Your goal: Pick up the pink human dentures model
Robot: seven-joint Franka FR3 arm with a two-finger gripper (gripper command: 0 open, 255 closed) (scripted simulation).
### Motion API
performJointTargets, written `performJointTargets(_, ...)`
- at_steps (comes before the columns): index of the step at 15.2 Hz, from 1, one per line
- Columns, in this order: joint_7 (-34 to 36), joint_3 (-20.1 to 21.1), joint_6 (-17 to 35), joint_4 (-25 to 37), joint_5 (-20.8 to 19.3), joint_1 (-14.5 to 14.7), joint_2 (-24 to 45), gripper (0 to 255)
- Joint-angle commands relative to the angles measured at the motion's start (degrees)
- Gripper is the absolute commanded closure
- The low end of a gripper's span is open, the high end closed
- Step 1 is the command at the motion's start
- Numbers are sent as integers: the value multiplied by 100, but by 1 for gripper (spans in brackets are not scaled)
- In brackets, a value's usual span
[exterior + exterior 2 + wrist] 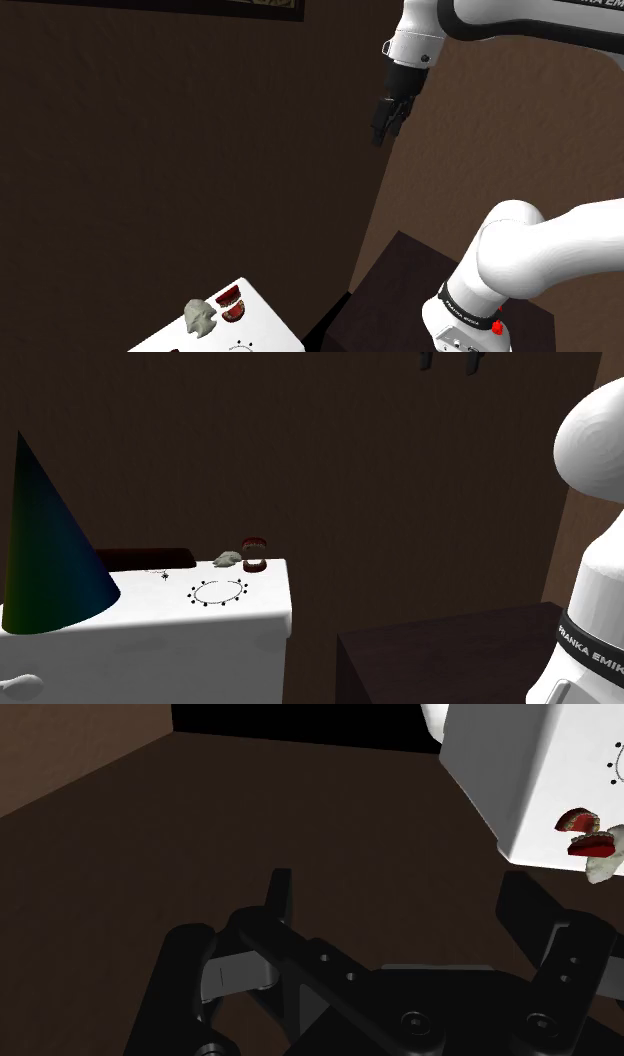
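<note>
Approach step: wide-open, empty gripper (385, 127) well apart from red dentures model (230, 299) on white worktop (265, 328); next, long descent and alignment.

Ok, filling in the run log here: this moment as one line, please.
gripper: open, empty, aloft | dentures model: red, on white cabinet top beside grey lump, untouched | stage: pre-reach

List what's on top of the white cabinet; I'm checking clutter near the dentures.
Red dentures model, a grey lump beside it, a ring of dark dots, a tall dark cone. The cone hides whatever lies behind it.
</note>
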Motion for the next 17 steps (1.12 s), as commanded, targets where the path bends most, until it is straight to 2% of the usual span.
performJointTargets(1, 0, 0, 0, 0, 0, 0, 0, 0)
performJointTargets(9, 852, 811, 1050, -511, 499, 200, 606, 0)
performJointTargets(17, 1705, 1638, 2158, -563, 801, 342, 1699, 0)
